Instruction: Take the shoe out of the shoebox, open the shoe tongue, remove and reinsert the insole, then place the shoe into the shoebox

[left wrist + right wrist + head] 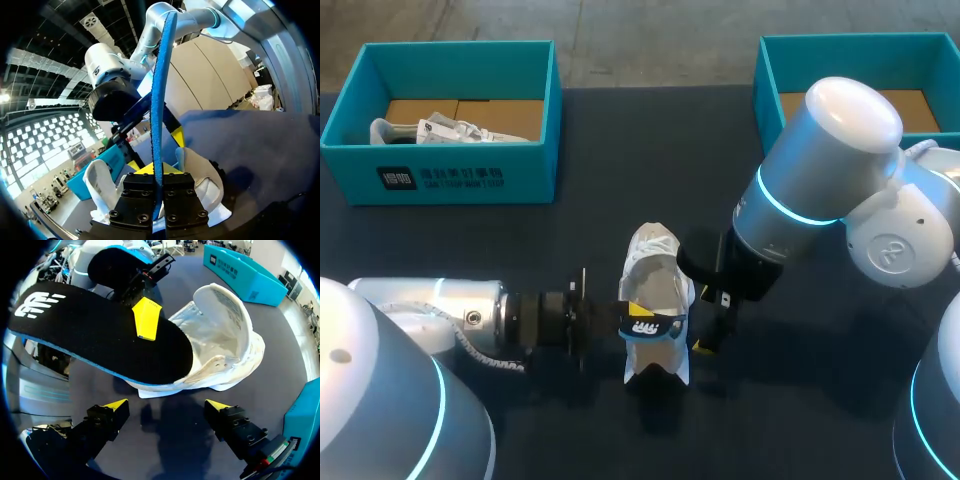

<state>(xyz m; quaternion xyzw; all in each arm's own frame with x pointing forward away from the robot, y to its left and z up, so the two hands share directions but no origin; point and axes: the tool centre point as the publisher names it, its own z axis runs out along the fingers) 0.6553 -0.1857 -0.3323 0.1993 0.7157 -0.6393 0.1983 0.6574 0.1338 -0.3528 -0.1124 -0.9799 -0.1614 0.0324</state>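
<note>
Pinches the insole [665,322] with the left gripper [638,326], yellow fingers pressed on it from two sides. Holds it over the shoe [655,290], above the opening, heel end.

On the table [600,200], about mid-way between the arms: white shoe, upright, outside both boxes, tongue end pulled open. Hard to tell whether insole touches shoe.

Keeps the right gripper [713,322] spread, just beside the shoe on its right, low by the table, gripping nothing.

Left wrist view: insole [159,100] edge-on, thin blue strip running up from between the fingers of the left gripper [156,170]. Shoe [205,180] under and beside it, right arm's gripper [125,125] just beyond.

Right wrist view: right gripper [166,407] wide apart, only dark table between the tips. Ahead: insole [100,335], black top, white mark, blue underside, with a yellow fingertip [146,318] of the left gripper on top. Shoe [225,340] behind and under the insole's end.

Back left of table: teal shoebox [450,170] with a second white shoe [440,130] inside. Back right: second teal box [765,70].
</note>
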